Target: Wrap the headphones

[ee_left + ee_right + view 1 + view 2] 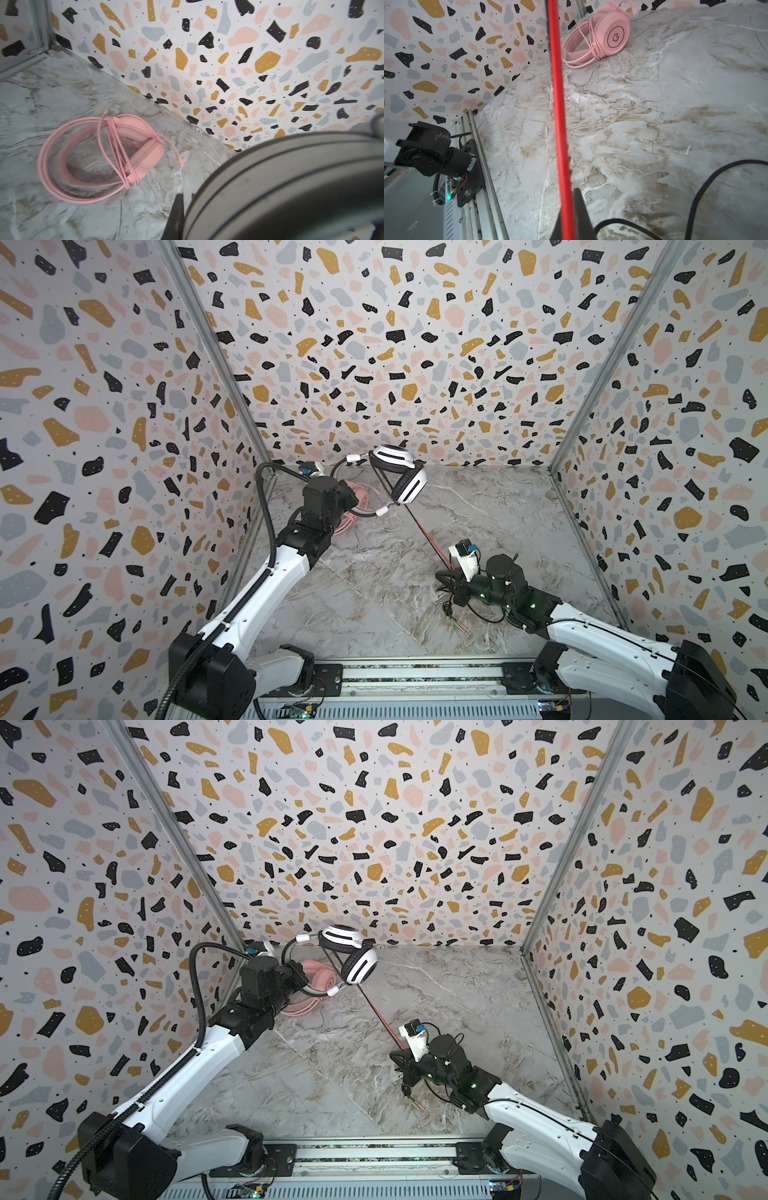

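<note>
**Striped headset aloft, cable drawn taut**

Both top views are showing the left gripper (353, 497) clamping the striped headset (409, 485) by its band near the back wall. Its cable (419, 532) is stretching to the right gripper (449, 574), which is pinching it shut. Only the wrist views are showing the pink headset (143, 158) whole, lying cable-wrapped on the table (498, 522) by the left back corner. Its ringed emblem (615, 37) is staying unreadable.

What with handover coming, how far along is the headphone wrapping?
Done: the pink headset lies on the table, cable wound around it. In hand: the left gripper holds the white-and-black headset up by its band; the right gripper is shut on its taut cable. Left: winding that cable, whose plug end lies slack.
</note>
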Action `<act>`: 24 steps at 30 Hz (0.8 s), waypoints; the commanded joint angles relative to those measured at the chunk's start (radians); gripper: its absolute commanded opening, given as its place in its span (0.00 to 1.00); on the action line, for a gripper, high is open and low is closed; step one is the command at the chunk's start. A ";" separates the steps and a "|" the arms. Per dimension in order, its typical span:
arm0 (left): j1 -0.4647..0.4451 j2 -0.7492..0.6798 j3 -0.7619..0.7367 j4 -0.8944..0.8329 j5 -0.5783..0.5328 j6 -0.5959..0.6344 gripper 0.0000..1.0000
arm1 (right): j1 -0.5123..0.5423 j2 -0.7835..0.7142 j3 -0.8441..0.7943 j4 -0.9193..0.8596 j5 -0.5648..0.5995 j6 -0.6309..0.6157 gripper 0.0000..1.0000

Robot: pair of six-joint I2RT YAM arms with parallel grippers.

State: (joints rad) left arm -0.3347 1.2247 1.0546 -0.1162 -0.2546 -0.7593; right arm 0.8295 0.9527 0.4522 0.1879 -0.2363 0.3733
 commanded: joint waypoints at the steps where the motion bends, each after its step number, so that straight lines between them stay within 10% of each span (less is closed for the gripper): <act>1: 0.012 0.002 0.031 0.102 -0.146 -0.034 0.00 | 0.036 -0.021 0.041 -0.125 0.045 -0.009 0.04; 24: -0.162 0.235 0.171 -0.072 -0.289 0.290 0.00 | 0.059 0.079 0.550 -0.456 0.342 -0.264 0.00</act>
State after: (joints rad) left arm -0.4801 1.4609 1.1591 -0.2489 -0.4923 -0.5243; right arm 0.8940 1.0458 0.9226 -0.1722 0.0078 0.1951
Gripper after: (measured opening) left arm 0.069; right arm 0.039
